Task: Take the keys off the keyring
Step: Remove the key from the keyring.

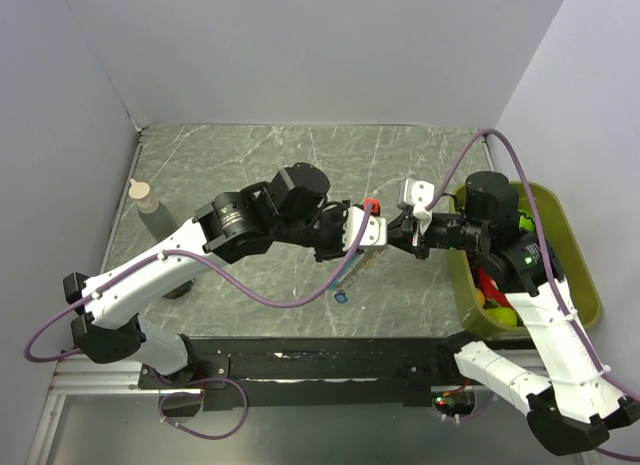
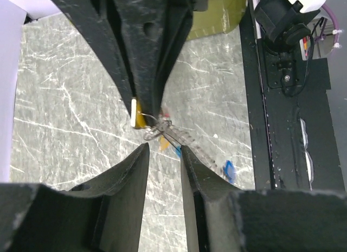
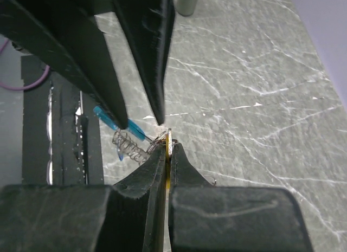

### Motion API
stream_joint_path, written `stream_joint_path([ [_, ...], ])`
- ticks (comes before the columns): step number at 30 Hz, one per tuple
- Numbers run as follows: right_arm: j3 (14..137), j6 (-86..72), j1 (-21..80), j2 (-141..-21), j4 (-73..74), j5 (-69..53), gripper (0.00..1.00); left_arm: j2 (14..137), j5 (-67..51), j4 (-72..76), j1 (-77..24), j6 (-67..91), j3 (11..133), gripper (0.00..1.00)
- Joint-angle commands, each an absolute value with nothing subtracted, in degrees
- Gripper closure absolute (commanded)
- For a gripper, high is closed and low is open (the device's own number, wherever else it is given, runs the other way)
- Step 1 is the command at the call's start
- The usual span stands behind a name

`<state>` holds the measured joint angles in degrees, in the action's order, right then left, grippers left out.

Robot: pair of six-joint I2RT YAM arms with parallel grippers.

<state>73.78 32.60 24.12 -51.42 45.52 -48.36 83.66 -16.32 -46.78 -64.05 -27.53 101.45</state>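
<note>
right gripper [image 3: 169, 148] pinches the orange key [image 2: 139, 117]; left gripper [image 2: 164, 150] stands spread, facing it.
the two meet tip to tip above the middle of the table [image 1: 250, 165]. the right one's fingers are pressed together on the thin orange key. the keyring [image 2: 181, 138], a springy silver chain, hangs from a wire loop at that key, with the light-blue strip [image 3: 114, 118] beside it. the left one's fingertips stand apart, just beside the chain. a small blue piece hangs at the far end of the chain.
</note>
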Motion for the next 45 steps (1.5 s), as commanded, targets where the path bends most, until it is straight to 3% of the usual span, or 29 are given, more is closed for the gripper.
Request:
stream_joint_path([
  [1, 74.4, 33.2, 24.5, -50.0, 44.4, -51.5, 1.00, 83.6, -14.9, -44.0, -64.0, -26.2, 101.9, 0.64],
  [10, 74.4, 34.5, 24.6, -50.4, 45.9, -53.7, 1.00, 83.4, -13.7, -43.1, -63.9, -25.8, 101.3, 0.63],
  [22, 74.7, 33.7, 24.7, -50.7, 45.1, -53.8, 1.00, 85.1, -20.5, -46.2, -63.9, -26.8, 102.6, 0.66],
  [25, 74.5, 33.6, 24.7, -50.6, 44.5, -53.4, 1.00, 85.7, -20.9, -46.5, -64.1, -26.6, 103.0, 0.71],
  [32, 73.8, 33.8, 24.8, -50.3, 44.4, -51.9, 1.00, 86.2, -20.7, -46.6, -64.2, -26.7, 103.5, 0.97],
  [45, 72.2, 34.1, 24.3, -49.4, 43.4, -48.3, 1.00, 84.0, -19.8, -45.7, -64.1, -26.7, 101.7, 0.99],
])
